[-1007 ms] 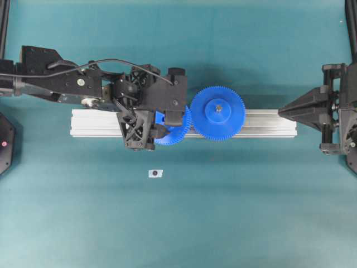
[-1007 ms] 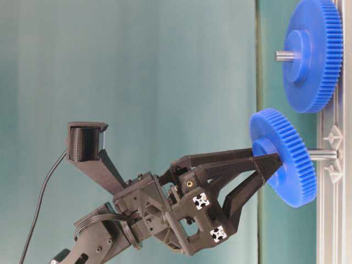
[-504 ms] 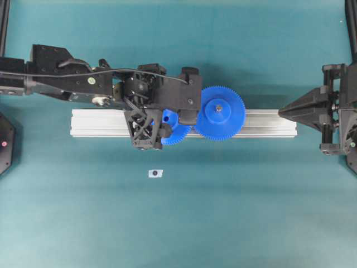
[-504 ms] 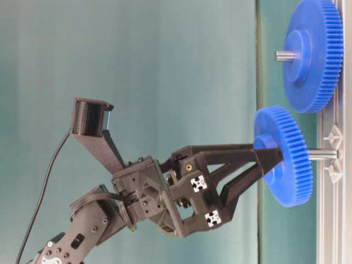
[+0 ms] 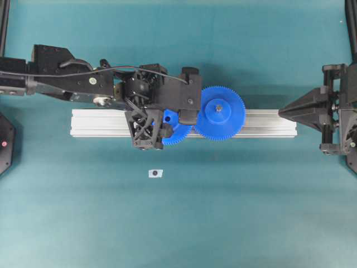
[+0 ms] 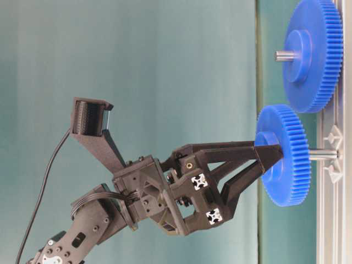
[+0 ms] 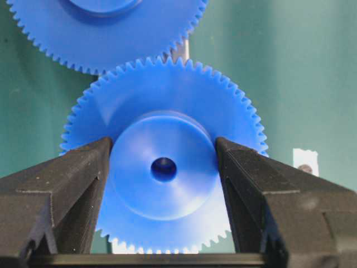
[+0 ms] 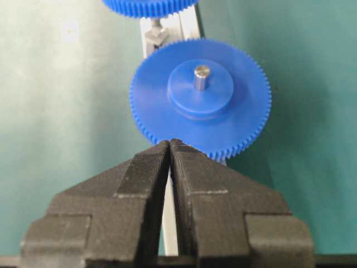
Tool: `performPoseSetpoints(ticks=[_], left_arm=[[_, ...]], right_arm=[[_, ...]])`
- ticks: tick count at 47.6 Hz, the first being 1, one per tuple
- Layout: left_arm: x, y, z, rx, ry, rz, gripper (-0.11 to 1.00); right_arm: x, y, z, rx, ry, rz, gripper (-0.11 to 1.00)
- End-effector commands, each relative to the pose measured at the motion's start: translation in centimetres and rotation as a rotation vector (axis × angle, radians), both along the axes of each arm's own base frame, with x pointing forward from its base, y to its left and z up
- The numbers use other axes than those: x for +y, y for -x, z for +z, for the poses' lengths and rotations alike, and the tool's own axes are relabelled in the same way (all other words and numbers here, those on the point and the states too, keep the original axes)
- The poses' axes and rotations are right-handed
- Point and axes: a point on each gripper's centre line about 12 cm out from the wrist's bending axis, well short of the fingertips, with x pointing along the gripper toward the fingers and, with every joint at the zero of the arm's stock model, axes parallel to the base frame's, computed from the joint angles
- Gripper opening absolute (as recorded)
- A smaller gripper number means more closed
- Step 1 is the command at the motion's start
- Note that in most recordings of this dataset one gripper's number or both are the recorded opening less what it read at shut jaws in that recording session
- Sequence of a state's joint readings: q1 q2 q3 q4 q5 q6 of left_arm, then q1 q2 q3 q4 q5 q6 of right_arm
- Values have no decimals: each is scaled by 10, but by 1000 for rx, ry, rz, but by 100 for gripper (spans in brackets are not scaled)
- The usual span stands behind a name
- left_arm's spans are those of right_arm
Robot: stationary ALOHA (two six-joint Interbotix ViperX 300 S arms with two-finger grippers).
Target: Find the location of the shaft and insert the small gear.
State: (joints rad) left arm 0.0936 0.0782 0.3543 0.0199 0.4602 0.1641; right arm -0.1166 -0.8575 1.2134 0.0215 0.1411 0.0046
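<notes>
Your left gripper point(image 5: 167, 124) clamped on the small gear's point(image 5: 177, 134) smooth round hub, toothed blue plastic over the ribbed aluminium rail's point(image 5: 100, 123) middle, shaft point(image 6: 322, 155) a grey pin beneath it, big gear point(image 5: 218, 113) beside, right gripper point(image 5: 281, 112) pinched closed off the rail's right end.

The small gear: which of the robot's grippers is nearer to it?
Left. The left gripper clamps the small gear by its hub, over the rail. The right gripper, shut, sits beyond the larger gear, touching neither.
</notes>
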Motion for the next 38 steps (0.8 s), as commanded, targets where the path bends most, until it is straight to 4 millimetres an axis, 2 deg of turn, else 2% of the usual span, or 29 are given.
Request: performPoseSetpoints(ticks=[1, 5, 18, 30, 38], left_arm=[[0, -3, 7, -20, -3, -3, 65], [0, -3, 7, -17, -3, -3, 66], [1, -6, 2, -9, -2, -1, 81], [0, 1, 1, 41, 2, 0, 81], [1, 6, 11, 38, 2, 3, 81]], right_arm=[[-1, -2, 4, -17, -3, -6, 15], [-1, -2, 4, -16, -4, -4, 15], [-1, -2, 4, -16, -4, -4, 15], [-1, -2, 4, -17, -3, -4, 15], [-1, -2, 5, -19, -2, -5, 15]])
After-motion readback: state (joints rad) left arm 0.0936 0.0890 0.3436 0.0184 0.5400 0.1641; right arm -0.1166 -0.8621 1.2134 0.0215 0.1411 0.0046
